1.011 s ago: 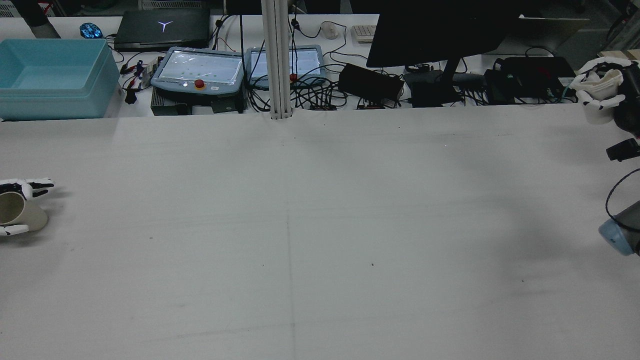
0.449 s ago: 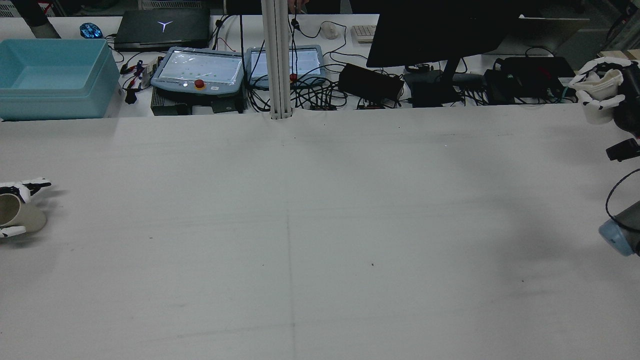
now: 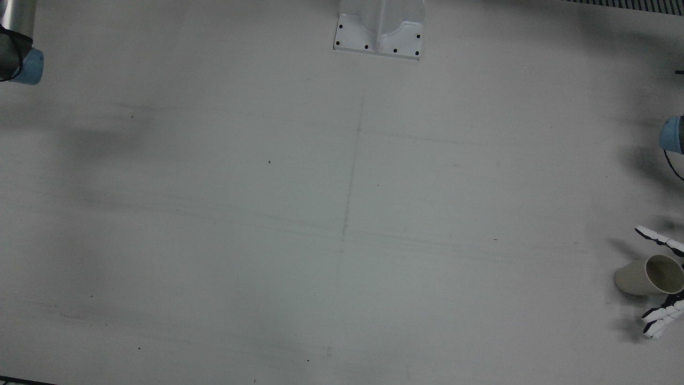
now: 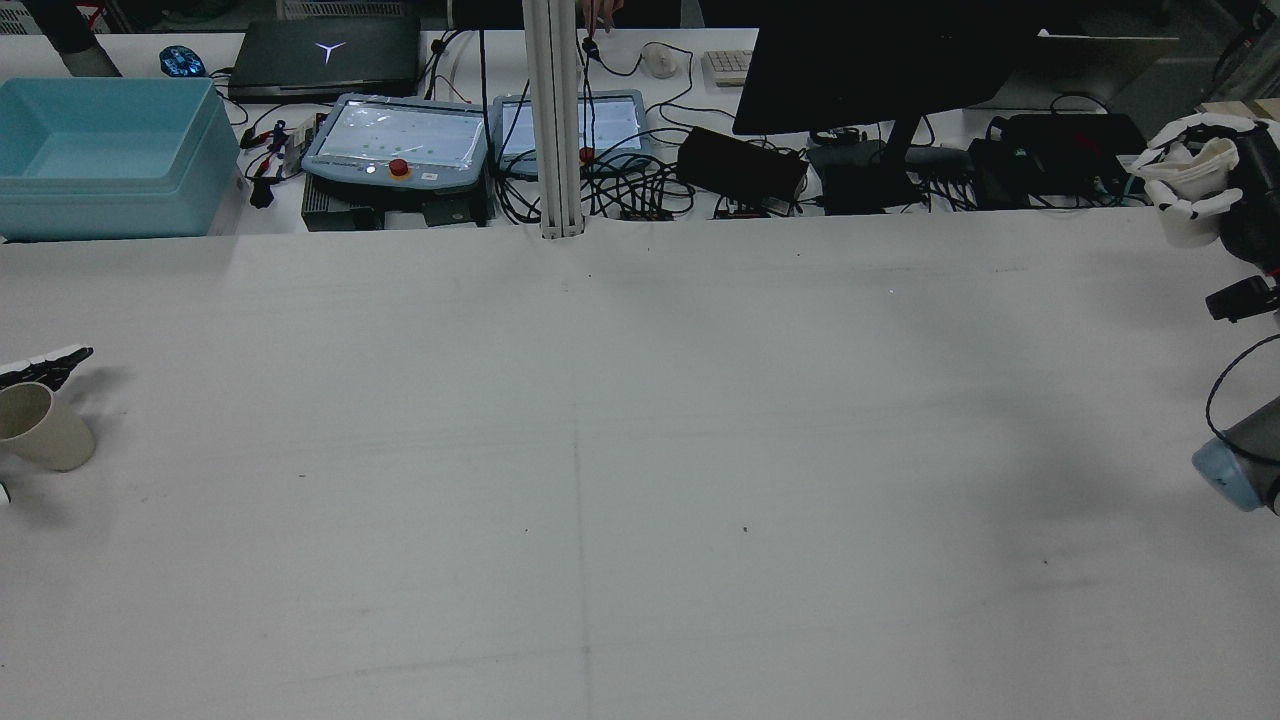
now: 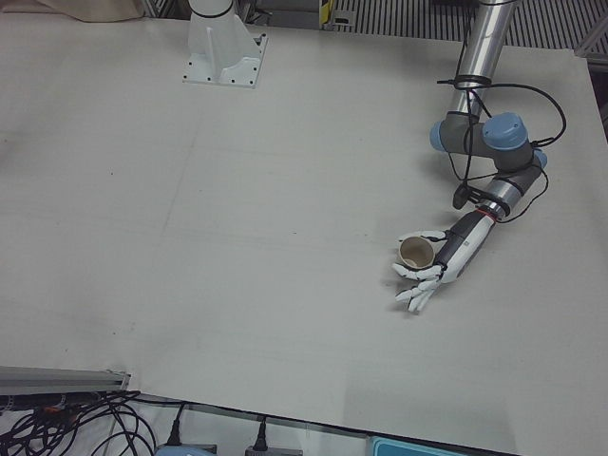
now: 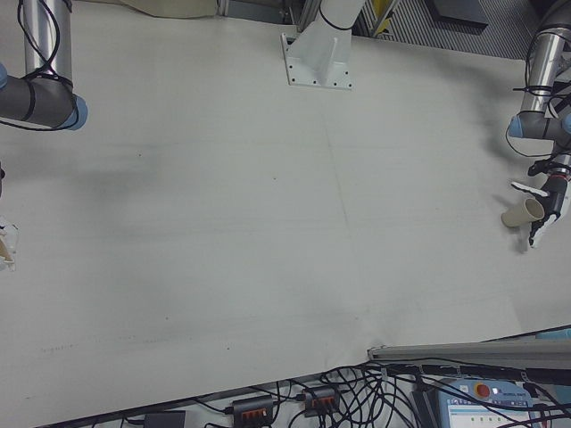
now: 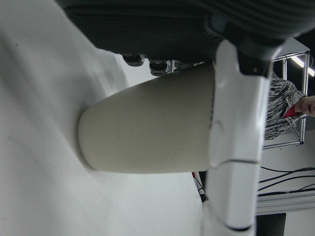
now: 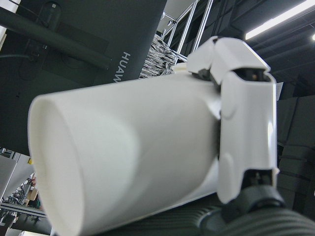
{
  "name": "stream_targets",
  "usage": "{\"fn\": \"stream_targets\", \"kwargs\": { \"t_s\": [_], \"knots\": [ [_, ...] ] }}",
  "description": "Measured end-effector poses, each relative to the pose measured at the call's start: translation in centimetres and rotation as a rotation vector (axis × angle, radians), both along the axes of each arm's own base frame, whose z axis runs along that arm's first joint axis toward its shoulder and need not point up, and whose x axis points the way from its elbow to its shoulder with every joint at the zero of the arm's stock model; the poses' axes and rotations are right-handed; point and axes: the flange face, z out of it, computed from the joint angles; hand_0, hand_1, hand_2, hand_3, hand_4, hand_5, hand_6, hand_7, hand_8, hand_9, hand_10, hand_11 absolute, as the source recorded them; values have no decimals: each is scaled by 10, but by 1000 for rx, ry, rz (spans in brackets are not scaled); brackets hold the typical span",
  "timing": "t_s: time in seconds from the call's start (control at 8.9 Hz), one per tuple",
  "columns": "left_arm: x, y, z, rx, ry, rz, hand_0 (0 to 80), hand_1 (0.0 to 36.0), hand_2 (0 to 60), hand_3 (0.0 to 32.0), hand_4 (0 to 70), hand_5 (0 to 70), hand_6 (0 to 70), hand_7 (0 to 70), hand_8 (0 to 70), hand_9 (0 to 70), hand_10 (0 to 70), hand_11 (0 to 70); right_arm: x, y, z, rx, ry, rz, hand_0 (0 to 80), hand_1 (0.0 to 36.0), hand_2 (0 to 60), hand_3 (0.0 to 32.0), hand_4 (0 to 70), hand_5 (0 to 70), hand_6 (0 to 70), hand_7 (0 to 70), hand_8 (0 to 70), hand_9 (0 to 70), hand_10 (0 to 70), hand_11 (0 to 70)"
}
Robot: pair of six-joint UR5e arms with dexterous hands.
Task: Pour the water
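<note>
A beige paper cup (image 4: 45, 428) stands near the left edge of the table (image 4: 640, 450), leaning a little. My left hand (image 5: 446, 261) is open around it, with fingers (image 3: 657, 235) spread on either side and gaps showing to the cup (image 3: 644, 275). In the left hand view one finger (image 7: 236, 147) crosses in front of the cup's (image 7: 147, 128) rim. My right hand (image 4: 1200, 207) is at the far right edge, raised above the table and shut on a white cup (image 4: 1188, 228). That cup (image 8: 123, 147) fills the right hand view and lies tilted in the hand's grasp.
Beyond the table's far edge are a blue bin (image 4: 110, 150), two teach pendants (image 4: 400, 140), a dark monitor (image 4: 880, 60) and tangled cables. A white post (image 4: 555, 120) rises at the far middle. A person (image 7: 290, 108) shows in the background.
My left hand's fingers have spread and drawn back to the left; the beige cup has gone from tilted to nearly upright. The right hand with the white cup has barely moved.
</note>
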Motion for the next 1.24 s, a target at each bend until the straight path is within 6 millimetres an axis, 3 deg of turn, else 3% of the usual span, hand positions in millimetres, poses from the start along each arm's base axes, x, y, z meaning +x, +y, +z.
{"fn": "stream_targets", "kwargs": {
  "t_s": [0.22, 0.45, 0.56, 0.79, 0.9, 1.01, 1.12, 1.24],
  "knots": [
    [-9, 9, 7, -6, 17, -3, 460, 8, 0, 0, 132, 0, 60, 0, 6, 0, 0, 0, -6, -2, -2, 3, 1, -8, 775, 360, 600, 0, 537, 284, 700, 700, 700, 700, 310, 463],
    [-39, 27, 24, -14, 34, -36, 106, 0, 0, 0, 156, 0, 49, 0, 0, 0, 0, 0, -22, -3, -3, 1, 28, -23, 730, 360, 600, 0, 520, 282, 700, 700, 700, 700, 329, 486],
    [-57, 33, 30, -17, 42, -60, 0, 0, 0, 0, 164, 0, 50, 0, 0, 0, 0, 0, -30, -2, -2, -3, 48, -29, 714, 360, 600, 0, 503, 280, 700, 700, 700, 700, 332, 490],
    [-86, 36, 35, -23, 63, -106, 0, 0, 0, 0, 170, 0, 48, 0, 0, 0, 0, 0, -48, 1, 3, -14, 90, -45, 679, 360, 600, 0, 468, 278, 700, 700, 700, 700, 347, 509],
    [-101, 35, 34, -26, 79, -128, 59, 0, 0, 0, 175, 0, 51, 0, 0, 0, 0, 0, -54, 4, 7, -22, 110, -50, 673, 358, 600, 0, 466, 276, 700, 700, 700, 700, 357, 522],
    [-114, 34, 30, -28, 97, -150, 236, 0, 0, 0, 183, 0, 56, 1, 1, 0, 0, 0, -59, 8, 15, -37, 130, -56, 688, 337, 600, 0, 443, 271, 700, 700, 700, 700, 363, 529],
    [-128, 38, 27, -32, 114, -170, 292, 0, 0, 8, 186, 0, 58, 6, 1, 0, 0, 0, -64, 13, 31, -65, 157, -61, 652, 325, 600, 0, 395, 264, 700, 700, 700, 700, 357, 521],
    [-136, 43, 24, -37, 127, -181, 275, 0, 0, 8, 189, 0, 59, 8, 1, 0, 0, 0, -70, 19, 46, -90, 178, -58, 641, 321, 590, 0, 370, 262, 700, 700, 700, 700, 360, 526]
  ]
}}
